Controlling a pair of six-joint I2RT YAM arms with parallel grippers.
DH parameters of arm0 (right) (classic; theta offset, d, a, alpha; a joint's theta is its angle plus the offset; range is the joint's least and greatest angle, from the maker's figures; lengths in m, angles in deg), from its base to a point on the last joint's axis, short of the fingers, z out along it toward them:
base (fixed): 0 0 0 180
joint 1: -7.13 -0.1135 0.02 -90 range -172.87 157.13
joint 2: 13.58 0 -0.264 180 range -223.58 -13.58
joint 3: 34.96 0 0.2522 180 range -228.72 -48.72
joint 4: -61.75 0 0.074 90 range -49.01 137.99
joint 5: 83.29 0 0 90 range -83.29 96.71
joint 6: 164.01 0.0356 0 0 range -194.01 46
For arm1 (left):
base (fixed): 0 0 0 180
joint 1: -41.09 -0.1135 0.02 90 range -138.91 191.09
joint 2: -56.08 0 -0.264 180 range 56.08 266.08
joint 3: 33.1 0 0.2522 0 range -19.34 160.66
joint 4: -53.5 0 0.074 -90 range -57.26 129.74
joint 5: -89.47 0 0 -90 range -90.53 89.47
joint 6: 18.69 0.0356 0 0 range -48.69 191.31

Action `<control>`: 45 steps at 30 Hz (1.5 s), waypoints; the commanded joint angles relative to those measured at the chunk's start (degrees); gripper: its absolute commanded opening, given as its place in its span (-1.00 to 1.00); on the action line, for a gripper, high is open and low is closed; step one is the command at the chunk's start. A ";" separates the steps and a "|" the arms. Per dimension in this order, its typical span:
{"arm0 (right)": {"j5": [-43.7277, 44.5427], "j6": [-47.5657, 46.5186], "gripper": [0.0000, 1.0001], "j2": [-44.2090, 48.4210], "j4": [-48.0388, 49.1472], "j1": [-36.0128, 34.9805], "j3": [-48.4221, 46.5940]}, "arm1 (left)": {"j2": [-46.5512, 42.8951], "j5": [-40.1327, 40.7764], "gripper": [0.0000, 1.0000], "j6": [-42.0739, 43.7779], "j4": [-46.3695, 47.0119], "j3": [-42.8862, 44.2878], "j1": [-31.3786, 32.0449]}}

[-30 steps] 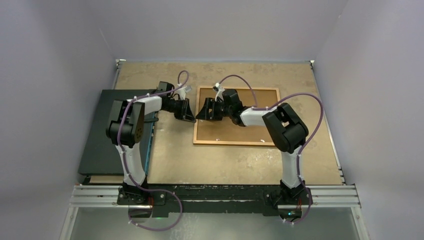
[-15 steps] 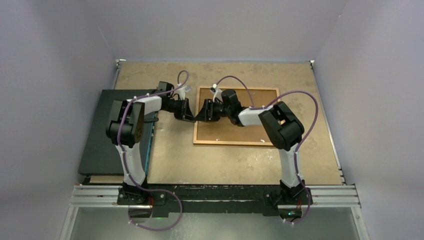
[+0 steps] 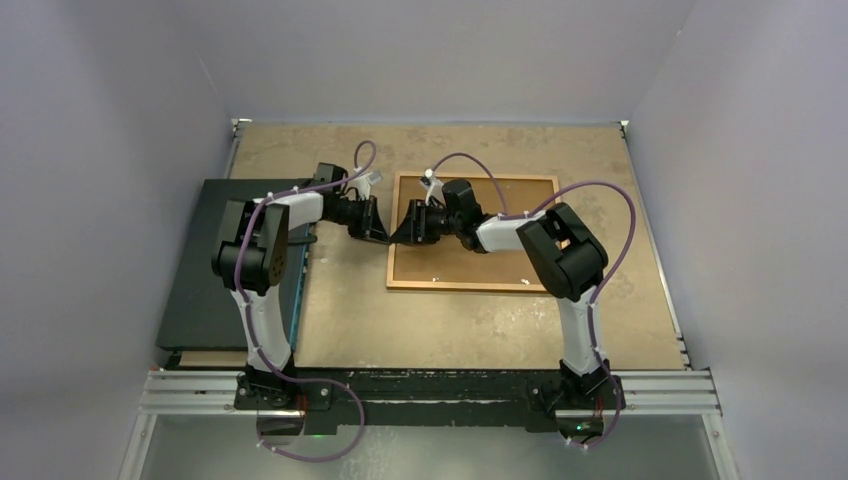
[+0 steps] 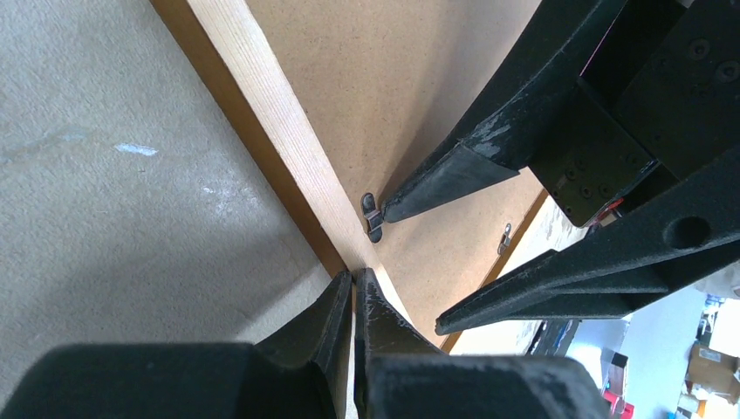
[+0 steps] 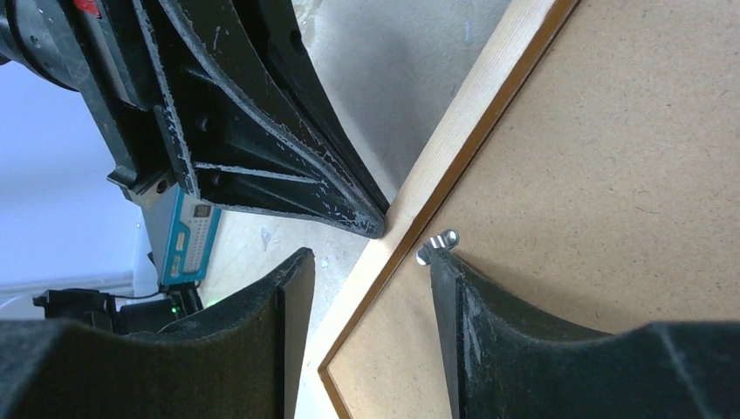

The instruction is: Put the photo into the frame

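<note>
The frame lies face down on the table with the plain brown backing board set in it. The photo is hidden. My left gripper is shut, its tips resting on the frame's pale left rail. My right gripper is open and straddles that same rail; midway between its tips is the rail. One of its fingers touches a small metal turn clip on the backing board. The clip also shows in the left wrist view.
A dark flat box lies at the table's left edge under the left arm, with a brown board edge showing beneath it. A second clip sits by the frame's near rail. Grey walls enclose the table.
My right gripper has moved a little to the left, closer to the frame's left rail and the left gripper. The left arm has barely moved.
</note>
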 commanded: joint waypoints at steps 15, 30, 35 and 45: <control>14.61 8.03 0.00 2.38 0.54 -3.76 6.20 | 0.62 2.46 -1.00 1.05 1.92 0.00 0.37; 14.94 10.87 -0.04 -0.40 5.25 -3.96 4.38 | 0.25 2.26 -1.00 0.82 1.80 0.01 0.38; 13.71 9.99 -0.03 0.57 4.88 -3.97 3.90 | -0.46 2.26 -1.00 1.06 1.27 0.08 0.30; 10.95 4.91 0.36 16.43 -6.11 4.78 3.95 | -2.23 1.80 -1.00 10.05 -10.32 5.83 -2.79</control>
